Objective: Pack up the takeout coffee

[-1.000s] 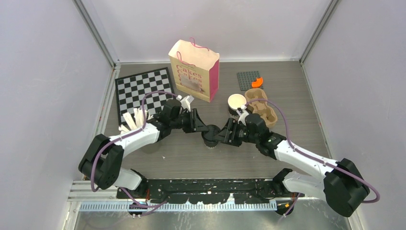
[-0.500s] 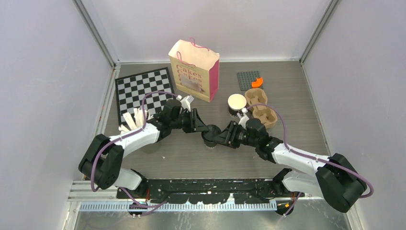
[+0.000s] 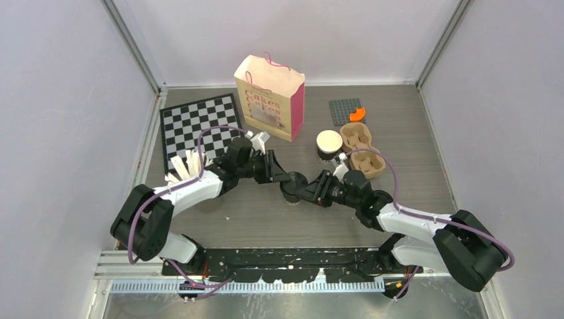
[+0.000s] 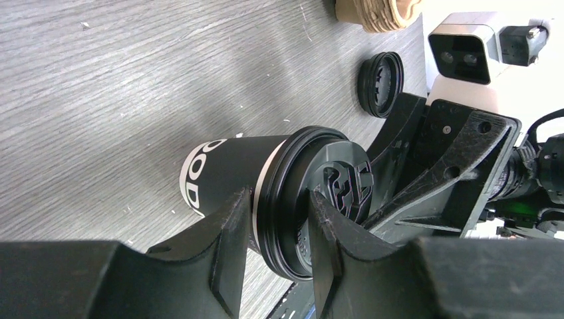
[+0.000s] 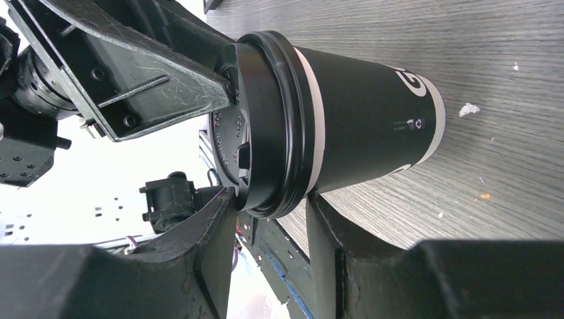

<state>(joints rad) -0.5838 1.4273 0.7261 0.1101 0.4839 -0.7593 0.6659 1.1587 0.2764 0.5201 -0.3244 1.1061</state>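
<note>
One takeout coffee cup (image 4: 226,169), black with a white band and a black lid (image 4: 336,186), stands on the table between both arms (image 3: 290,195). My left gripper (image 4: 278,199) is shut on the lid's rim, one finger on top and one under it. From the other side my right gripper (image 5: 269,199) pinches the same lid (image 5: 266,119), with one finger against the lid's top and the other against the cup (image 5: 372,126) below the rim. The second cup (image 3: 328,142) stands open, white inside, beside the carrier. Its loose lid (image 4: 380,84) lies on the table.
A brown cardboard cup carrier (image 3: 364,149) sits at the right, next to the open cup. A paper bag (image 3: 269,96) stands at the back and a chessboard (image 3: 199,125) lies at the left. White sticks (image 3: 186,166) show by the left arm. A grey plate (image 3: 342,109) with an orange piece (image 3: 358,113) is far right.
My right gripper's jaws have narrowed onto the lid. The left gripper and the cup have stayed in place.
</note>
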